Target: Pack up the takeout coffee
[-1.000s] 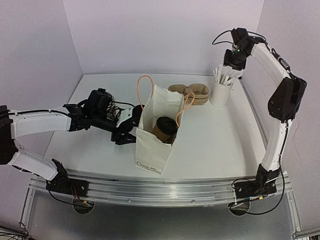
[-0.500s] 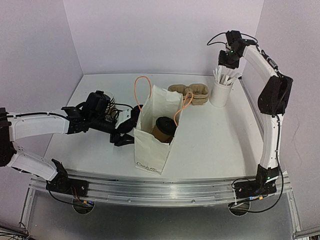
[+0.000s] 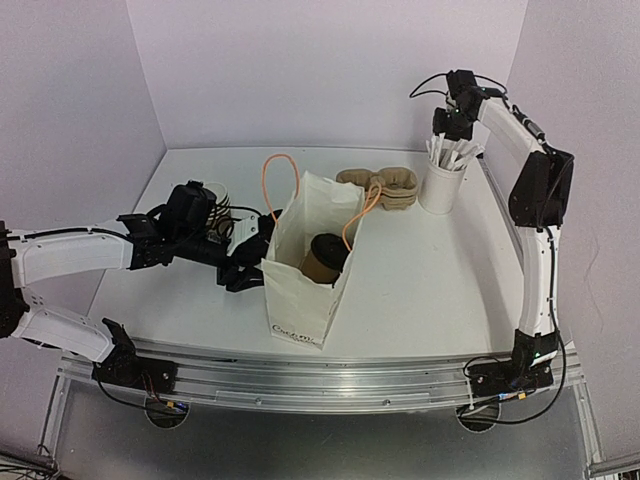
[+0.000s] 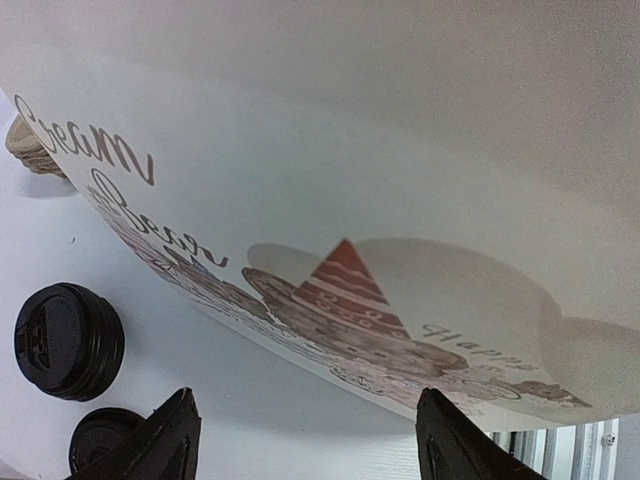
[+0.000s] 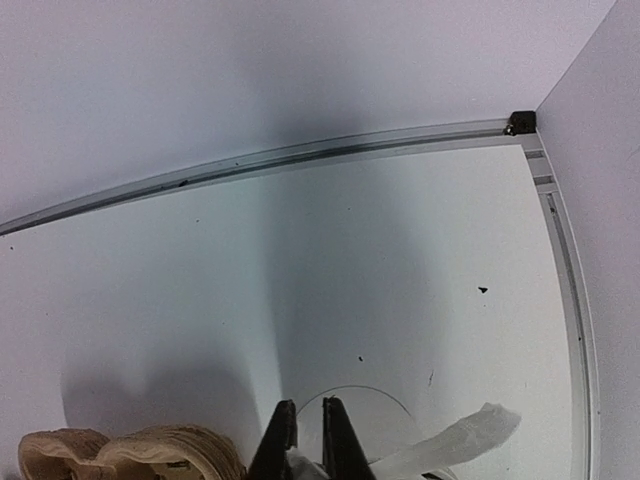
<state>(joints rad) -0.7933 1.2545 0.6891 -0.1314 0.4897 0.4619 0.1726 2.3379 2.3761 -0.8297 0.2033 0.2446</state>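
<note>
Takeout coffee (image 3: 326, 256) stands inside bag (image 3: 298, 300), top view centre; left gripper (image 3: 246, 270) beside the bag's left wall. Left wrist: jaws wide apart, holding nothing. Right wrist: right gripper (image 5: 305, 440) nearly closed above wrapped straws (image 5: 450, 438), lower frame; grip unconfirmed. Step: probably fetching a straw. Next: lift straight up

White paper bag (image 3: 298, 285) with orange handles stands open in the middle of the table (image 3: 420, 280). takeout coffee (image 3: 326, 257), brown cup with black lid, sits inside it. left gripper (image 3: 248, 268) is just beside the bag's left wall, fingers apart, maybe touching it. right gripper (image 3: 442, 128) hangs right above white holder (image 3: 441, 188) of wrapped straws at back right; too small here to read how its fingers stand. pulp cup carriers (image 3: 385, 186) are stacked between bag and holder.
</note>
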